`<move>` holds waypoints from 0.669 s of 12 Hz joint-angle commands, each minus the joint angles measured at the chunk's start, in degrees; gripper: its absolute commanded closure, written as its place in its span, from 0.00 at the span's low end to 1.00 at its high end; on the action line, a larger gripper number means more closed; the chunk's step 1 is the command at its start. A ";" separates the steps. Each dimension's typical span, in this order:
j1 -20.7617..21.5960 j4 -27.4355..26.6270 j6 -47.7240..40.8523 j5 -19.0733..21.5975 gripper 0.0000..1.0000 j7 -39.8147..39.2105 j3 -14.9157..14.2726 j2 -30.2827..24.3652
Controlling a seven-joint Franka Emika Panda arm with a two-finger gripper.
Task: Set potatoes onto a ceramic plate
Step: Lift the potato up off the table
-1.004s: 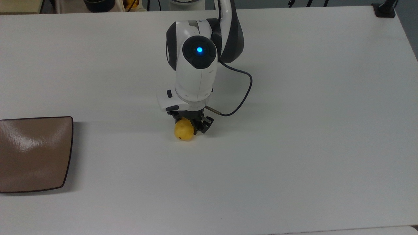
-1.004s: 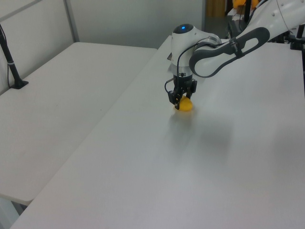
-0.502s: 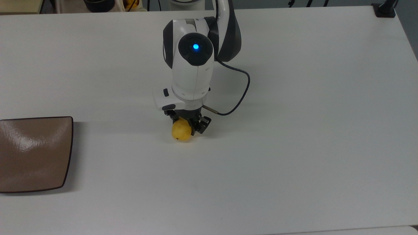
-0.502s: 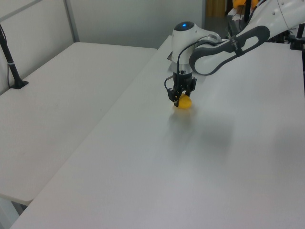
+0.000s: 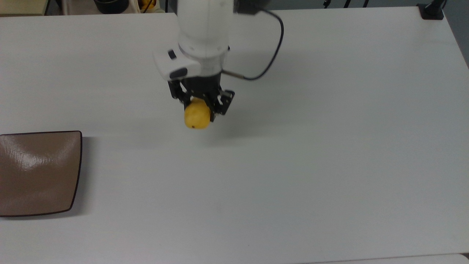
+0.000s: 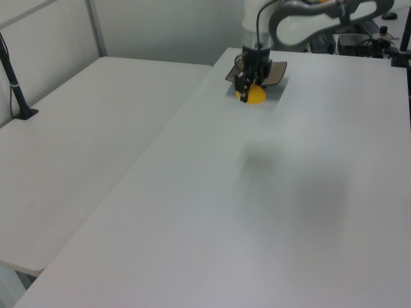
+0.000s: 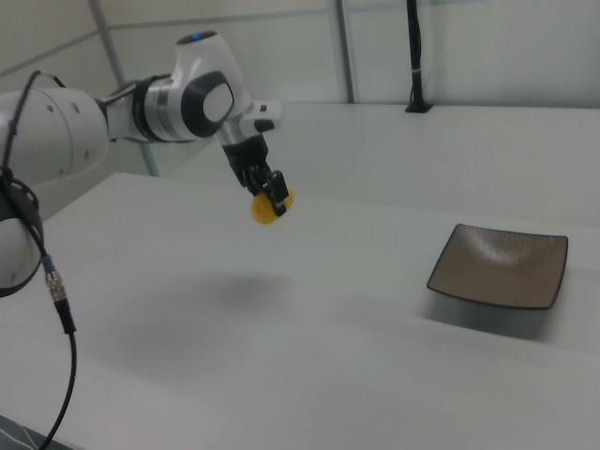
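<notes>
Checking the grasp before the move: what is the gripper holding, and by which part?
The gripper holds the yellow potato by its upper end, above the table.

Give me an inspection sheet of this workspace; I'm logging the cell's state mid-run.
Surface: white table, bare apart from the plate; a soft shadow lies under the arm.
Job's things: yellow potato held clear of the table; brown plate at the top view's left edge, nothing on it.
Clutter: nothing seen on the table.
Hand: hand shut on the potato, in the air, well apart from the plate in the right view.
Cables: dark cable loops from the wrist, above the table.
Surroundings: a second white table on the left view's left; a black post clamped to it.
</notes>
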 commanded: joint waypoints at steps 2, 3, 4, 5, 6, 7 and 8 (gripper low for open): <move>-3.43 -2.52 -9.06 7.78 0.95 -20.29 -0.50 -11.08; -4.22 -2.61 -10.39 8.31 0.95 -24.35 -0.50 -12.14; -5.54 -2.61 -11.54 9.27 0.95 -30.48 -0.50 -12.94; -6.86 -2.61 -11.98 10.07 0.95 -35.33 -0.50 -13.21; -7.91 -2.61 -12.07 10.16 0.95 -37.90 -0.32 -13.21; -8.88 -2.61 -11.99 10.16 0.95 -41.49 -0.32 -13.12; -10.11 -2.61 -11.81 10.25 0.95 -44.84 -0.32 -12.86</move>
